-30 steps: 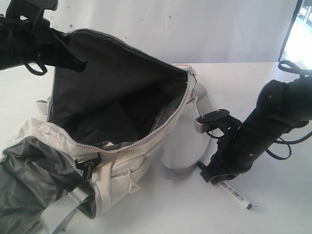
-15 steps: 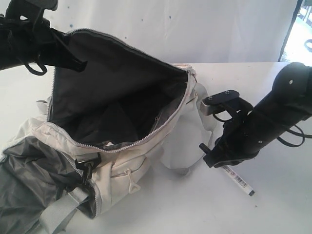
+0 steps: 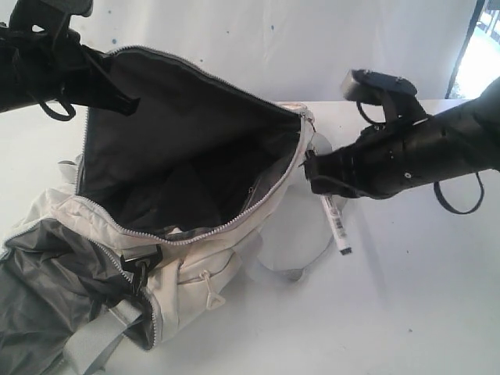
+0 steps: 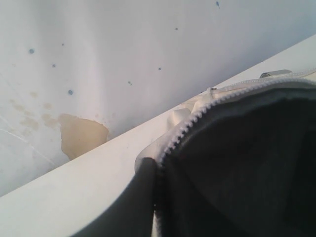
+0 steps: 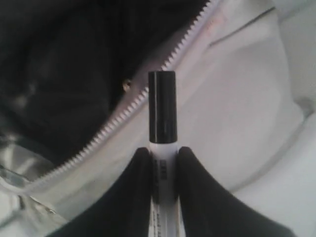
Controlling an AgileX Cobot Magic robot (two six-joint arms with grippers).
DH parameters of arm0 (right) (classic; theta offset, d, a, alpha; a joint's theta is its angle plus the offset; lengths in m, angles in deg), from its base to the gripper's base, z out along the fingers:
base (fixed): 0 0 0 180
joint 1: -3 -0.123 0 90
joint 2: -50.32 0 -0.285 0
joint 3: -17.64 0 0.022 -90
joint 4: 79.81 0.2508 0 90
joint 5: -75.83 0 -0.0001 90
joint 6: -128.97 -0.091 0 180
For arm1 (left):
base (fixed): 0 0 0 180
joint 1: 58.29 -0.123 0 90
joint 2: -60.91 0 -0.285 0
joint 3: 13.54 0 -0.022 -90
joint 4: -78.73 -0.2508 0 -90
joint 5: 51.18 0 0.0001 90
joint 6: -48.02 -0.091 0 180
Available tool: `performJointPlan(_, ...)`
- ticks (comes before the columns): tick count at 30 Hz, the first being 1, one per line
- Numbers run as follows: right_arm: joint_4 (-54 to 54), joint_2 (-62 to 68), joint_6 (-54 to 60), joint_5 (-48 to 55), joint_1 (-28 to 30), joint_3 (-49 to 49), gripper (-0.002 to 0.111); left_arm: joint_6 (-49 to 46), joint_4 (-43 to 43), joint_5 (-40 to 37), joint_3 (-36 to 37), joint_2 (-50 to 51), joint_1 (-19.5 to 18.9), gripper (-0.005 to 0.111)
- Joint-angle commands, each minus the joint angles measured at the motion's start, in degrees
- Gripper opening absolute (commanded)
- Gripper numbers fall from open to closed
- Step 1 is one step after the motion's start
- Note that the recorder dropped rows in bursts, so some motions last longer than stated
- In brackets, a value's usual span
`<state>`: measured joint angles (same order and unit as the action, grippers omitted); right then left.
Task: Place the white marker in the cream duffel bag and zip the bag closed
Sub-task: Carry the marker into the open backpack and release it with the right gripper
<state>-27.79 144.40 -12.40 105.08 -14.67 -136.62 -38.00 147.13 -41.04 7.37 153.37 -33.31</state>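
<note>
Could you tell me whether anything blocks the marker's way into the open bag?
Nothing visible does. The right gripper holds the white marker just outside the cream duffel bag, whose mouth gapes open; only its zipper rim lies ahead.

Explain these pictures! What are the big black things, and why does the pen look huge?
The black things are a robot's two arms. One camera watches the whole white table; two small cameras ride on the arms' wrists. On the table lies a large soft cream fabric duffel bag, unzipped, dark grey inside. The left end effector, that arm's pinching part, holds the bag's edge up. The right end effector pinches a slim white marker pen with a black cap beside the opening. Its wrist camera sits close behind, so the pen looks huge.
</note>
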Motion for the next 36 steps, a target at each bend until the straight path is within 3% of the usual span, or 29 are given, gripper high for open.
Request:
performJointPlan(1,16.1,-0.4,0.2,-1.3,0.0,0.1,0.0,0.4,0.7,0.6,-0.5,0.0,-0.3,0.0)
performJointPlan(15,43.5,8.7,5.6,4.2,-1.9,-5.2,0.0,0.4,0.7,0.6,-0.5,0.0,-0.3,0.0)
performJointPlan(27,45.0,20.8,8.8,-0.3,-8.0,-15.2,0.001,0.4,0.7,0.6,-0.5,0.0,-0.3,0.0)
performJointPlan(32,45.0,23.1,9.6,0.4,-8.0,-16.9,0.019,0.4,0.7,0.6,-0.5,0.0,-0.3,0.0)
performJointPlan(36,45.0,23.3,9.6,0.5,-8.0,-17.2,0.049,0.4,0.7,0.6,-0.5,0.0,-0.3,0.0)
